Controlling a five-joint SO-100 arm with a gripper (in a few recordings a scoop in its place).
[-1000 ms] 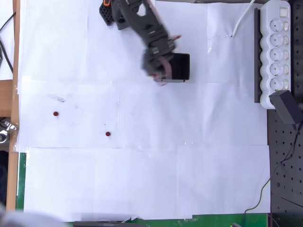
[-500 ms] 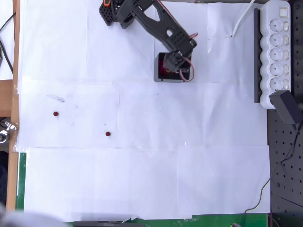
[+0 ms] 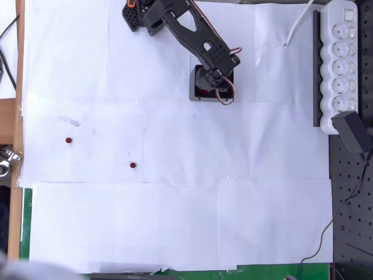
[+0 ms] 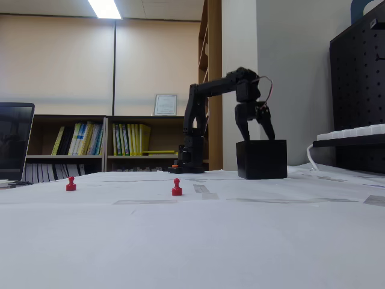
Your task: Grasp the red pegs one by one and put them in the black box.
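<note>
A: Let us go from left to right. What lies on the left side of the white paper (image 3: 175, 221)?

B: In the overhead view, two red pegs stand alone on the paper. One (image 3: 69, 140) is far to the left, the other (image 3: 133, 165) is lower and nearer to the middle. They are well apart. In the fixed view both stand upright, the left one (image 4: 71, 183) farther away and the other (image 4: 176, 187) closer to the camera.

A: Did they move since the earlier pictures?

B: No, both are at the same places as one second ago.

A: And the black box (image 3: 193, 93)?

B: It stands right of the middle, near the top, far from the two pegs. Something dark red shows inside it at the left wall, beside the arm; I cannot count any pegs there. It also has not moved. In the fixed view the black box (image 4: 261, 159) has plain dark walls and its inside is hidden.

A: Where is the gripper (image 3: 214, 87)?

B: It hangs directly over the box. One second ago it was blurred at the box's left edge; half a second ago it was already above the box, a little more to the right and lower in the picture. In the fixed view the gripper (image 4: 254, 135) points down and its two fingers stand spread apart, tips just above the rim, with nothing between them.

A: And further right?

B: A white power strip (image 3: 342, 61) lies at the right edge, with a black adapter (image 3: 352, 131) at its lower end.
</note>
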